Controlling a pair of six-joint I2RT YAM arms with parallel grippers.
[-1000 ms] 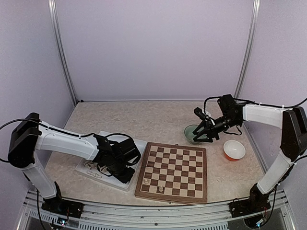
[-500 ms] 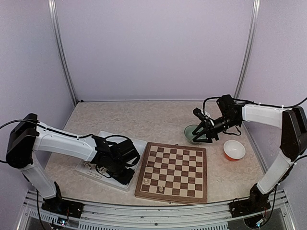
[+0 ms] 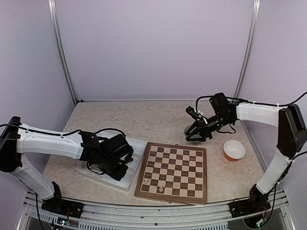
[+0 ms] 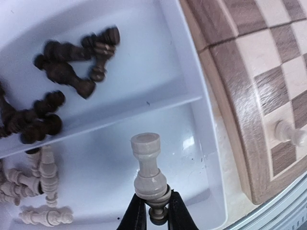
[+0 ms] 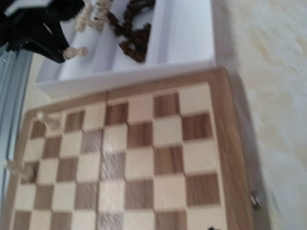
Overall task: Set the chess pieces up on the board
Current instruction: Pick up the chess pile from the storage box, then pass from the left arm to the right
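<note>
The board (image 3: pixel 173 171) lies at the table's front centre. It also shows in the left wrist view (image 4: pixel 268 67) and the right wrist view (image 5: pixel 144 158). A few cream-white chess pieces stand near its near-left corner (image 3: pixel 145 181) (image 5: pixel 48 120) (image 4: pixel 288 132). My left gripper (image 4: pixel 158 214) is shut on a cream-white chess piece and holds it above the white divided tray (image 3: pixel 125 178). Dark pieces (image 4: pixel 57 91) lie in one tray compartment, cream-white ones (image 4: pixel 36 191) in another. My right gripper (image 3: pixel 195 135) hovers by the board's far right corner. Its fingers do not show clearly.
A green bowl (image 3: pixel 188 130) sits just behind the board, mostly under my right gripper. An orange bowl with a white inside (image 3: pixel 234 150) stands to the right of the board. The tray's wall (image 4: pixel 201 96) runs close along the board's left rim.
My left gripper has closed on the chess piece and risen a little with it. My right gripper has moved left, still over the green bowl.
</note>
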